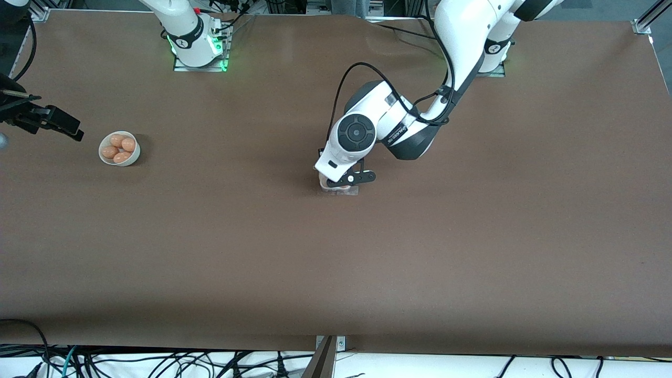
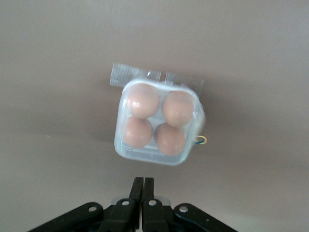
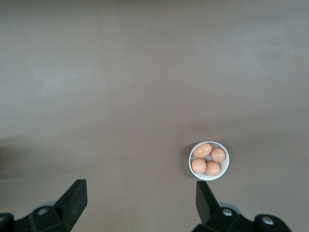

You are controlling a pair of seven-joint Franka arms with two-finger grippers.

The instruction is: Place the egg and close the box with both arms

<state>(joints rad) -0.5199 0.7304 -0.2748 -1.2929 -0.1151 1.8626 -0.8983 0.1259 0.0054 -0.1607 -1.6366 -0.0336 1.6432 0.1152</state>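
L gripper [image 2: 143,186] fingers are being held together just beside the box [image 2: 158,124], lid down; R gripper [image 3: 140,193] fingers apart, waiting near bowl [image 3: 209,161].

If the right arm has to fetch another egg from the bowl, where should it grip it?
Come straight down into the white bowl, since its rim blocks any sideways approach. Take the egg lying highest in the cluster, pinching its narrow width. The right gripper is open, up above the table.

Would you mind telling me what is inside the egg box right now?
Four eggs fill the box, one per cell, under its clear lid. The left gripper, shut, hangs over it, hiding most of it from the front camera.
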